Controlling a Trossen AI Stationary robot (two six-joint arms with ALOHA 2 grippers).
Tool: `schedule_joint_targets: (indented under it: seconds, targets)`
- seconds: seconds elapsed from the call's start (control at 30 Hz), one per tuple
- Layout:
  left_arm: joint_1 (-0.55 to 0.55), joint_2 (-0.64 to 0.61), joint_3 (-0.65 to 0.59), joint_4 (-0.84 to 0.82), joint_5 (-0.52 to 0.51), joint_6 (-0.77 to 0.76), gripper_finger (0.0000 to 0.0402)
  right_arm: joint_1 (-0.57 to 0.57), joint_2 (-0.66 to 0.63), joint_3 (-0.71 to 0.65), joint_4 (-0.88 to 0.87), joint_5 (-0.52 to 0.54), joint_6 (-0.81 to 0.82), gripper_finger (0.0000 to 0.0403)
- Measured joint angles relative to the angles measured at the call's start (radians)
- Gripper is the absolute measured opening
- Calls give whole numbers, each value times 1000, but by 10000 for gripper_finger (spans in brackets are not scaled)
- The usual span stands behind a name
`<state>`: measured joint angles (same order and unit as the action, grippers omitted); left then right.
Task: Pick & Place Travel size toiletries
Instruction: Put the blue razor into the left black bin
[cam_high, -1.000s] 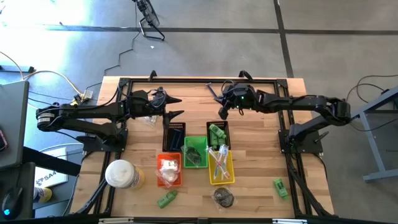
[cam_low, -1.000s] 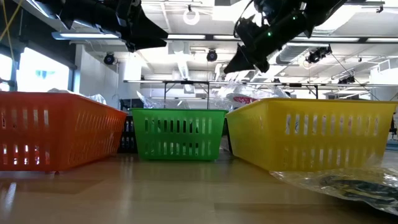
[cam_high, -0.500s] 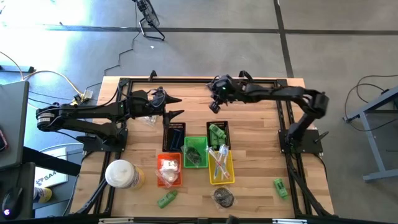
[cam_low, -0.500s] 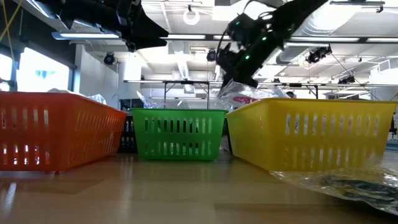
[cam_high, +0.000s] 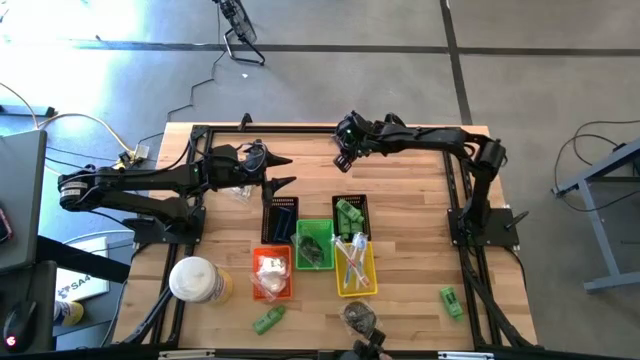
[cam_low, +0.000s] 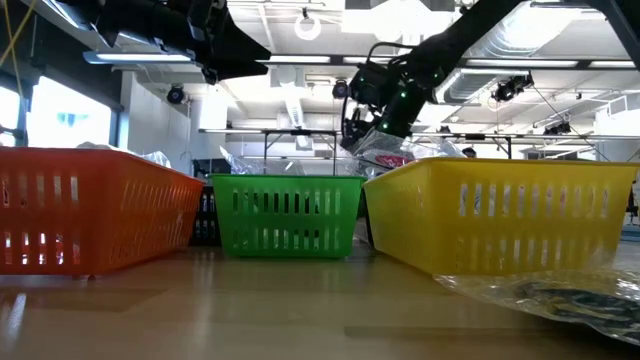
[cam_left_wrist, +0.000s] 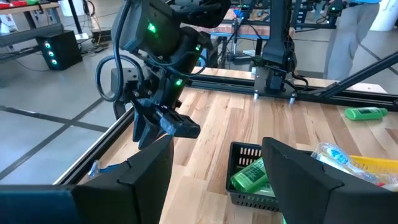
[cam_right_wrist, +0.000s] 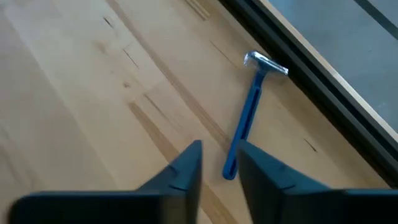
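Near the table's far edge, the right gripper (cam_right_wrist: 217, 165), jaws slightly parted and empty, hovers over a blue razor (cam_right_wrist: 247, 121): light, stiff, best pinched mid-handle.

A light wooden tabletop (cam_high: 400, 260) sits on a grey concrete floor (cam_high: 540, 60) crossed by dark seam lines. At 9 o'clock, cables (cam_high: 60, 125) trail across the floor. Seen level, white ceiling beams (cam_low: 290, 75) and a bright window (cam_low: 60, 120) fill the room behind.
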<state>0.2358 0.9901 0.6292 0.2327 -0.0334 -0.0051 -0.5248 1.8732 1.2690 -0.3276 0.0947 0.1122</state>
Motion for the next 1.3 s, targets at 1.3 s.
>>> schedule_joint_targets:
  seconds: [1.3]
  targets:
    - [0, 1, 0, -22, -4, 0, 239, -70, 175, 0, 78, -7, -11, 210]
